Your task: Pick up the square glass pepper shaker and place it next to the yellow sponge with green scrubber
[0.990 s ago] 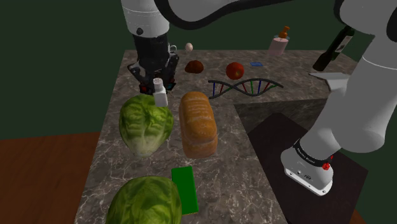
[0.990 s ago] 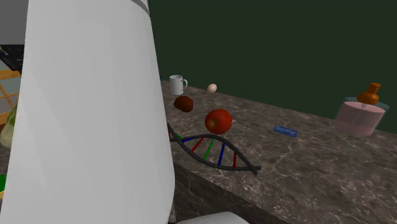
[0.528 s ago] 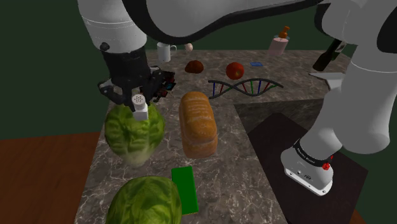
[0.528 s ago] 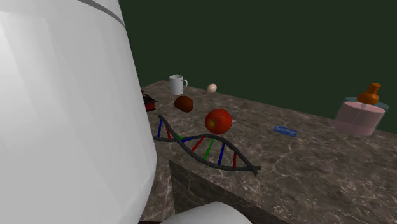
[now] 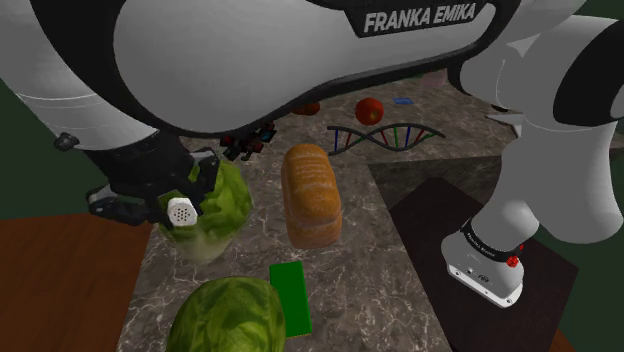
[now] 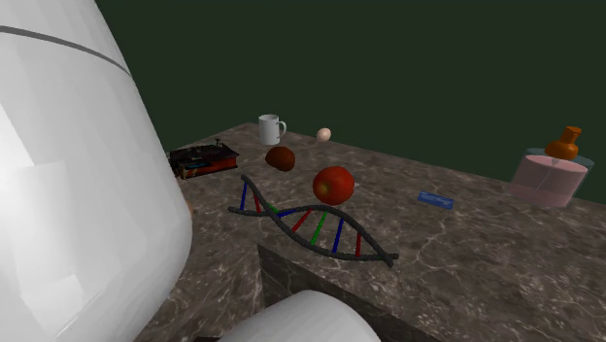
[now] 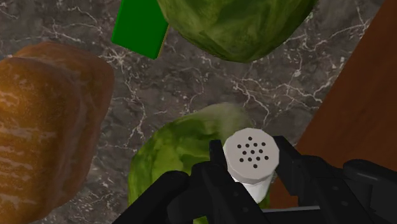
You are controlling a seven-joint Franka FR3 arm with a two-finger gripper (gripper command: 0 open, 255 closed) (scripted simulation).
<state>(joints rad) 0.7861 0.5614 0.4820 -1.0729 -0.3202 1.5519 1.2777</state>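
Note:
The pepper shaker (image 7: 253,156), a pale square body with a round perforated cap, is clasped between my black gripper's (image 7: 252,173) fingers. In the shoulder view the gripper (image 5: 168,203) holds the shaker (image 5: 182,212) in the air over a head of lettuce (image 5: 218,203), near the table's left edge. The sponge (image 5: 291,296) reads as a flat green block lying on the marble top, between the bread loaf (image 5: 311,192) and a second lettuce (image 5: 226,318). The wrist view has the sponge (image 7: 140,29) well beyond the gripper, past the lettuce (image 7: 181,153) below it.
A DNA model (image 5: 386,134), red fruit (image 5: 369,110), mug (image 6: 271,128), egg (image 6: 323,134), book (image 6: 203,159) and pink bottle (image 6: 551,171) stand at the back. Brown floor (image 7: 362,108) lies just beyond the table edge beside the gripper. The arm's stand (image 5: 486,262) sits at the lower right.
The gripper has carried the shaker toward the shoulder view's left and front, from beside the bread to over the lettuce near the table's edge. The arm now blocks more of the back.

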